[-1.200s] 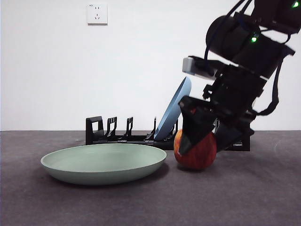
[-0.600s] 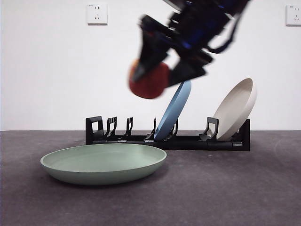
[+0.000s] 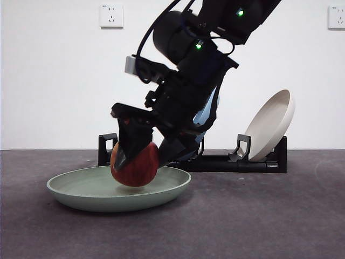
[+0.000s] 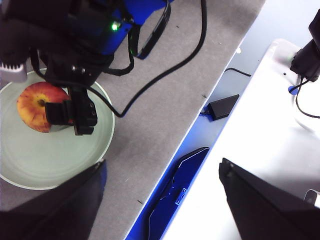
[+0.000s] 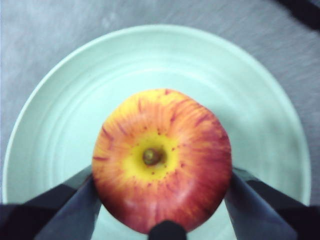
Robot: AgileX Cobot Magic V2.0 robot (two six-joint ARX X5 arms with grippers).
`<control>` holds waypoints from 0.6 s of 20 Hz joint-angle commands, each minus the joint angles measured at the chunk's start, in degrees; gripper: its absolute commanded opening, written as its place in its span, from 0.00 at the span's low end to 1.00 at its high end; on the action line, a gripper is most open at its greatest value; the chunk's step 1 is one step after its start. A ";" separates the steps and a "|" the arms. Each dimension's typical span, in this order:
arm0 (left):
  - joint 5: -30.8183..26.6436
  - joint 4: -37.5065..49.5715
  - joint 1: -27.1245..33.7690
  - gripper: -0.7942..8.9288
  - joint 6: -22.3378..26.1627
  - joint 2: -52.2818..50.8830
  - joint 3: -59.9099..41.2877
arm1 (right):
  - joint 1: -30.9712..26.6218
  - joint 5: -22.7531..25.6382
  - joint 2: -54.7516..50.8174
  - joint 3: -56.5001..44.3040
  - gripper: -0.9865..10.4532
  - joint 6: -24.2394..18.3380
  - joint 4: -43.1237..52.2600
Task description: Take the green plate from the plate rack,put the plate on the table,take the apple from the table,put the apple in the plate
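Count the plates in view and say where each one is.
3. The green plate lies flat on the table under the apple. The cream plate leans in the rack. The blue plate shows behind the arm.

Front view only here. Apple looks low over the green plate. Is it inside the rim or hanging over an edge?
Observer: Right wrist view: the apple is well inside the green plate's rim.
Operator: Grip?
Observer: The right tool has a jaw on each side of the apple, stem dimple up.
Operator: Left arm?
Observer: The left tool is open, holding nothing, away from the green plate.
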 commanded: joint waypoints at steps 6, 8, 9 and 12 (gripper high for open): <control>-0.04 0.02 -0.20 0.47 -0.37 -0.02 -0.26 | 0.44 1.18 2.78 0.13 0.08 -2.01 -5.03; -0.09 0.02 -0.20 0.47 -0.37 -0.02 -0.26 | 0.81 1.33 2.86 0.15 0.08 -2.47 -5.07; -0.09 0.00 -0.20 0.47 -0.37 -0.02 -0.26 | 1.05 1.31 2.86 0.15 0.13 -2.43 -4.90; -0.09 0.00 -0.20 0.47 -0.37 -0.02 -0.26 | 1.14 1.95 2.80 0.15 0.54 -2.40 -5.09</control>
